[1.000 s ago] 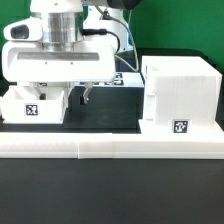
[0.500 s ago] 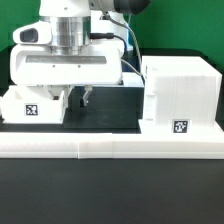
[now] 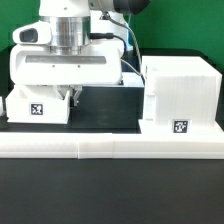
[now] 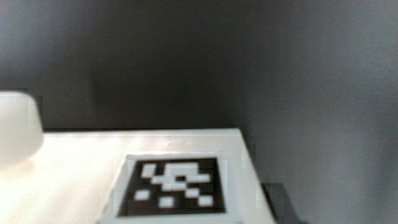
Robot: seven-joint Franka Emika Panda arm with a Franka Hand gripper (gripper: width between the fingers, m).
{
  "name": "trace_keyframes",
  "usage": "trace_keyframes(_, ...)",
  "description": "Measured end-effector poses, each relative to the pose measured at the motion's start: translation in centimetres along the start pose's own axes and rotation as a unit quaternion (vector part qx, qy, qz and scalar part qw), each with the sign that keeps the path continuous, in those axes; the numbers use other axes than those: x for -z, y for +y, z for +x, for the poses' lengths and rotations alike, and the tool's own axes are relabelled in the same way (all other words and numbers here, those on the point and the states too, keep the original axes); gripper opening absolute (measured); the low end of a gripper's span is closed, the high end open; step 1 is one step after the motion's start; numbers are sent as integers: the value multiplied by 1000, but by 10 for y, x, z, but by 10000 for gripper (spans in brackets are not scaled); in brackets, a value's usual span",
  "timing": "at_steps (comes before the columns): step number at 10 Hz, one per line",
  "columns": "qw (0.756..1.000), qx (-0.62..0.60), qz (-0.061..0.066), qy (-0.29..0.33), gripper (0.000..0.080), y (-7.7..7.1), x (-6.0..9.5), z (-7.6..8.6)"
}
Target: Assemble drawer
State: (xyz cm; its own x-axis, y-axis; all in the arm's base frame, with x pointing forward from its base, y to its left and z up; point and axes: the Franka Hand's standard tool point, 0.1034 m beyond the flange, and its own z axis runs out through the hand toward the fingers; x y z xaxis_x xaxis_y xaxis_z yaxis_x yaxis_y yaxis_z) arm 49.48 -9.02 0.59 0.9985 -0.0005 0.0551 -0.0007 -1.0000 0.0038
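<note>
Shell: you have one large white cube-like shell (image 3: 180,88) with plain, faintly ribbed walls. It stands upright on the exterior view's right, just behind the rail.
Shell tag: one black-and-white square shell tag (image 3: 181,127) sits low on the shell's near face.
Tray: you have one small white tray (image 3: 35,106) on the exterior view's left. It is low and boxy, and it stands well apart from the shell with bare dark table between them.
Tray tag: one square tray tag (image 3: 36,110) shows on the tray's near face. In the wrist view a tagged white face fills the lower part of the picture.
Rounded white shape: one rounded white shape (image 4: 15,128) rises at the edge of that white face. You cannot tell what it is.
Gripper: one gripper (image 3: 72,96) hangs from the white hand, low at the tray's right end.
Grip: the fingers are nearly shut and clasp the tray's right wall. They show below the hand's body.
Rail: one long low white rail (image 3: 110,148) runs across the near side.
Table: one black table (image 3: 110,200) carries everything.
</note>
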Motion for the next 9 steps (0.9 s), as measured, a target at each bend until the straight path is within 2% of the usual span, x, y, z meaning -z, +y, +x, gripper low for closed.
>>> trace_keyframes(6,1000,2,0,0,41,0,0,0)
trace_keyframes(9,997,72,2,4,41,-14,14,9)
